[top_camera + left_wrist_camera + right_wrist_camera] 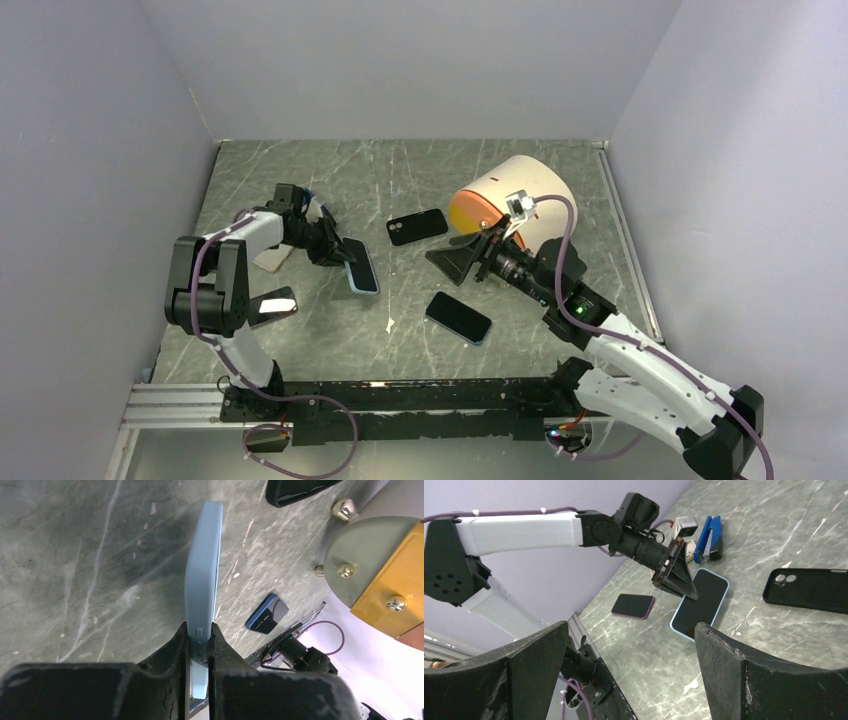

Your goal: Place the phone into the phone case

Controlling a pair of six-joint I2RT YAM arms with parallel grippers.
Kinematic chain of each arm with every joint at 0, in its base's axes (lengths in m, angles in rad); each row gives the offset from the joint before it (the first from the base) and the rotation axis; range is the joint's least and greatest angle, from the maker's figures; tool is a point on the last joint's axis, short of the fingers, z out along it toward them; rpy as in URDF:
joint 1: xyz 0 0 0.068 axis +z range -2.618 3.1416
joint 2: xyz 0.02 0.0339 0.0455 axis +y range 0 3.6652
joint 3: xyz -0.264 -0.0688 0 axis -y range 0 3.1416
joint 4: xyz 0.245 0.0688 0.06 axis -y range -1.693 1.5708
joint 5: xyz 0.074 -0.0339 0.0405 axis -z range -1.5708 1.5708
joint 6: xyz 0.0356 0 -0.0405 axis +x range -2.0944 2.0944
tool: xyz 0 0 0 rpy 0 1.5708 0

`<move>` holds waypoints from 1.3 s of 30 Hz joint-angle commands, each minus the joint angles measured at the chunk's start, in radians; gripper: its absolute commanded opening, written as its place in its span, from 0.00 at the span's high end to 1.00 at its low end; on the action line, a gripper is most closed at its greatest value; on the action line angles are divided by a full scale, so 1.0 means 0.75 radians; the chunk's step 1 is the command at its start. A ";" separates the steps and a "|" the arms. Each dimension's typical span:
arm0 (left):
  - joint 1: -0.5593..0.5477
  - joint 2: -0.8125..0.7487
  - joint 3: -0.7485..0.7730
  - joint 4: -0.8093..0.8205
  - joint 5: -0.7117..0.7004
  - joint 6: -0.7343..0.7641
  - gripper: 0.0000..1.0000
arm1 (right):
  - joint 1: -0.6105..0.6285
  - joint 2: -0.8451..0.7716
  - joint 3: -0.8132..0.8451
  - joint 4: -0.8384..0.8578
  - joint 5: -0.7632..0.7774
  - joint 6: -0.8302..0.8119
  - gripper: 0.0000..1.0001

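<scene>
Three phones sit on the worktop (pixel 400 175). The light-blue phone (pixel 361 266) is left of centre, and the left gripper (pixel 340 252) pinches it by its front and back. The purple-edged phone (pixel 272 307) lies near the left edge, the dark phone (pixel 458 317) toward the near edge. One black phone case (pixel 417 226) lies empty at mid-worktop. The right gripper (pixel 631 640) is spread wide, holding nothing.

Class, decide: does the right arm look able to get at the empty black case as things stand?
Probably yes: the right end effector is open and close to the black case, with only bare table between them.
</scene>
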 commanded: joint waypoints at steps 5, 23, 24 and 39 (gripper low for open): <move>-0.002 0.085 0.085 -0.087 0.045 0.068 0.81 | -0.001 -0.045 -0.001 -0.006 0.034 -0.040 0.01; -0.004 -0.307 0.102 -0.278 -0.277 0.123 0.37 | 0.003 0.046 0.063 -0.150 0.012 -0.133 0.17; -0.004 -0.350 0.089 -0.276 -0.285 0.127 0.35 | 0.005 0.069 0.082 -0.161 0.007 -0.163 0.20; -0.004 -0.809 -0.007 -0.426 -0.637 0.254 0.06 | 0.135 0.604 0.411 -0.310 0.105 -0.865 0.35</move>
